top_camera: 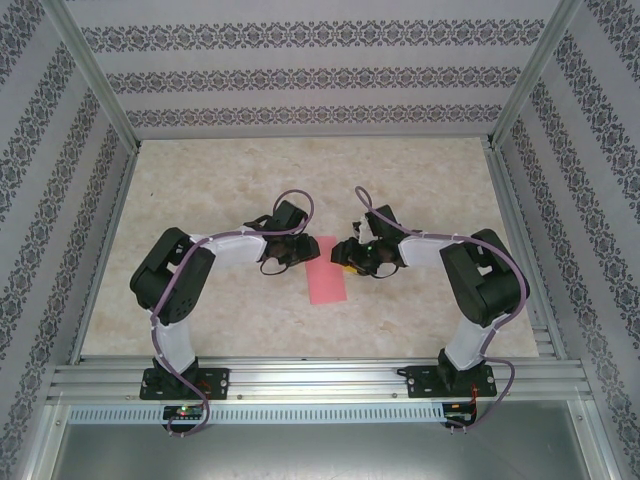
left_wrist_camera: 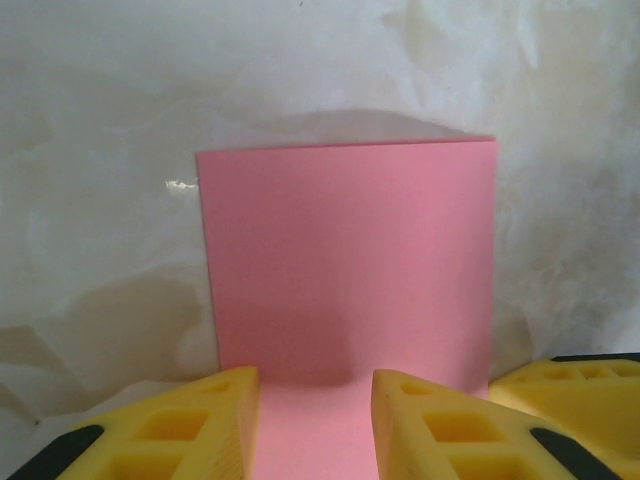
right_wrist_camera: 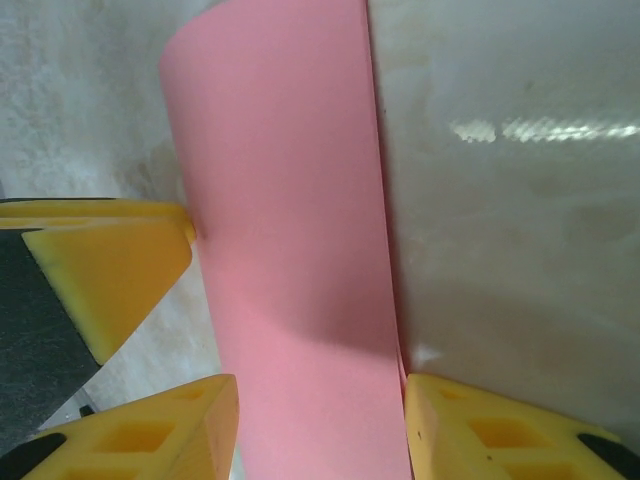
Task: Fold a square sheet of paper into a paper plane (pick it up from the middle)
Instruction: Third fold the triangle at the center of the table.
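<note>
Square sheet of paper (top_camera: 326, 275) on marbled table (top_camera: 420, 180), jaws straddling either end

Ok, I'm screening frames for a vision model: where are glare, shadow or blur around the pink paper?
Left wrist: small glint on the table beside the paper, soft shadow on the paper between the fingers. Right wrist: bright glare streak on the table at right, a shadow band across the paper. Top external: even light, nothing visibly blurred.
</note>
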Tool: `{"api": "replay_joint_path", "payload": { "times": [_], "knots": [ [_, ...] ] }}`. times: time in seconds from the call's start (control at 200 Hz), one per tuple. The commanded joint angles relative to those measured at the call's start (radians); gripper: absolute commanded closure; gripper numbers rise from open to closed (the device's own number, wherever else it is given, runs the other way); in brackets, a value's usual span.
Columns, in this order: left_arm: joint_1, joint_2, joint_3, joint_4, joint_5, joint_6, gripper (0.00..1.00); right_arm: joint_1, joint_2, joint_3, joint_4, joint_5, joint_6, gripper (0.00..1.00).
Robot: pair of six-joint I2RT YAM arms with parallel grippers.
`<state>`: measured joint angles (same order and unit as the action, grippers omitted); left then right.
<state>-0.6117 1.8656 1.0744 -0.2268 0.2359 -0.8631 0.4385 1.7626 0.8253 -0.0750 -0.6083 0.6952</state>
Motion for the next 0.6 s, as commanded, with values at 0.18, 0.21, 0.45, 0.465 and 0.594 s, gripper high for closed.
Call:
{"api": "replay_joint_path", "payload": {
  "times": [0.18, 0.21, 0.45, 0.465, 0.594],
  "knots": [
    [-0.010, 0.033, 0.045, 0.013, 0.027, 0.042, 0.65, 0.006, -0.037, -0.032, 0.058, -0.026, 0.036, 0.52],
    [-0.010, 0.033, 0.047, 0.012, 0.028, 0.045, 0.65, 0.006, -0.040, -0.032, 0.059, -0.024, 0.037, 0.52],
    [-0.010, 0.030, 0.053, 0.001, 0.038, 0.077, 0.66, -0.001, -0.010, -0.028, 0.137, -0.063, 0.073, 0.57],
    [-0.010, 0.027, 0.052, -0.001, 0.036, 0.078, 0.66, -0.002, -0.009, -0.026, 0.139, -0.063, 0.074, 0.58],
    [-0.011, 0.005, 0.034, 0.006, 0.031, 0.080, 0.66, -0.008, 0.021, -0.013, 0.158, -0.071, 0.082, 0.64]
  ]
}}
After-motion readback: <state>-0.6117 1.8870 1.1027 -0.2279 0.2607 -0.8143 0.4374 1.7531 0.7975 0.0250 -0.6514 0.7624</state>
